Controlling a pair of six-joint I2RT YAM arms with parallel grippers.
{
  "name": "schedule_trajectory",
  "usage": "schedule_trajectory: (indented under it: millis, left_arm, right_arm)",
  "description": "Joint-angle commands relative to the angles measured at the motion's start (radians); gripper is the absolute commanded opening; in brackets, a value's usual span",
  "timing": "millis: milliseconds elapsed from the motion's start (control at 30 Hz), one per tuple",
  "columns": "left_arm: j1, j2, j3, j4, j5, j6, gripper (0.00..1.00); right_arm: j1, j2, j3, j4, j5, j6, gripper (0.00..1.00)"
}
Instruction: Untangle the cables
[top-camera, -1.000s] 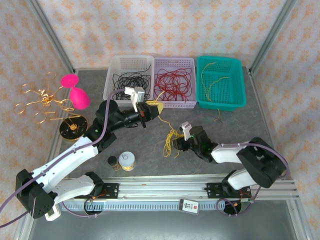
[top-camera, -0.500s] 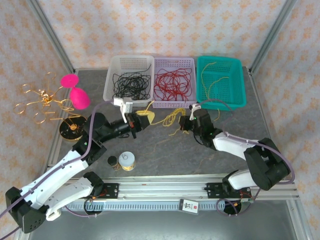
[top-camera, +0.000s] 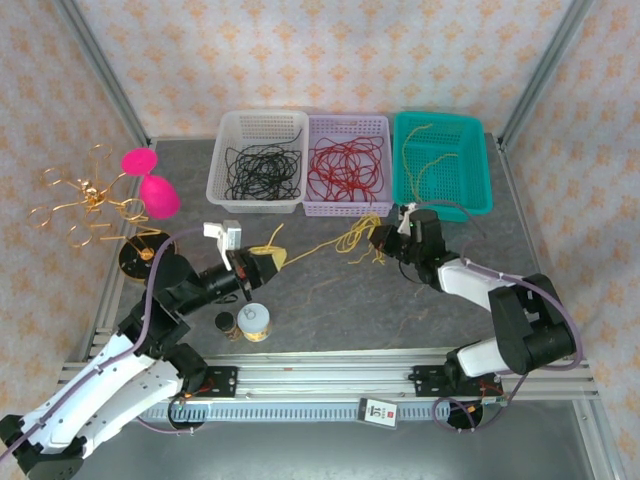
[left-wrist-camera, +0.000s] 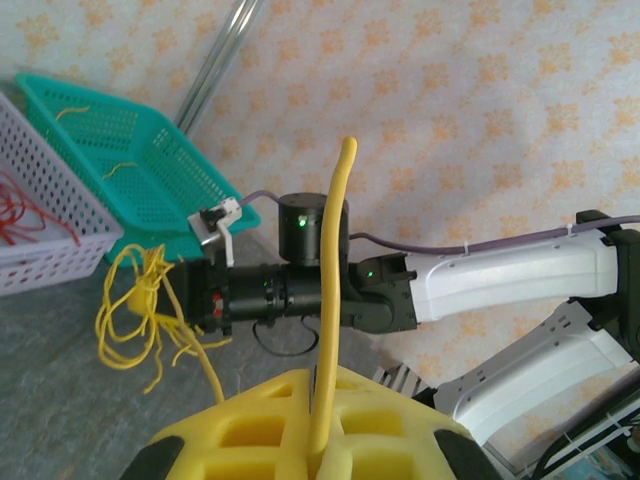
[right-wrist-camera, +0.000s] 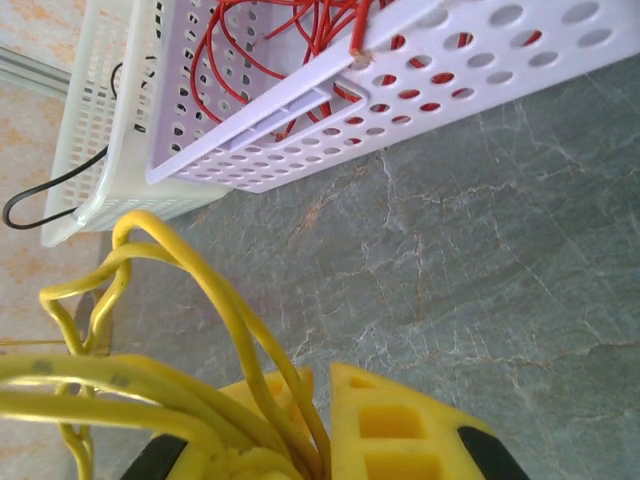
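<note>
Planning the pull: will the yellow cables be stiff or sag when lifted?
Probably floppy: the yellow cables droop in loose loops beside the right pincer. Likely light: thin strands. A short end stands upright from the left pincer, suggesting some spring.

A wall papered pale with small orange flowers closes the scene from 9 through 12 to 3 o'clock, slanted metal posts stand at 11 and 1 o'clock, and the grey marbled table, evenly lit, has a silver rail at 6 o'clock.
</note>
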Motion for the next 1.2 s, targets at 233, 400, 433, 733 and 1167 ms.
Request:
schedule_trajectory:
  millis: [233,400,433,733,1167]
  left_arm:
    - [-0.007,-0.036,0.297,-0.243,-0.227,0.096,0.0]
    - [-0.006,0.104,0.282,-0.167,-0.301,0.119,0.0]
    - [-0.007,0.126,0.282,-0.136,-0.315,0.127,0.0]
    - [-0.007,0.319,0.367,-0.004,-0.255,0.173,0.0]
    - [-0.007,0.35,0.329,-0.021,-0.098,0.136,0.0]
  right_arm:
    - [-0.093,-0.053,-0.09,0.052,0.118,0.003,0.0]
    - [0.078,-0.216,-0.096,-0.109,0.224,-0.236,0.0]
    - [0.113,-0.252,-0.106,-0.141,0.273,-0.264,0.01]
    - [0.319,-0.468,-0.281,-0.097,0.401,-0.286,0.54]
    - [0.339,-0.354,-0.137,-0.105,0.188,-0.43,0.47]
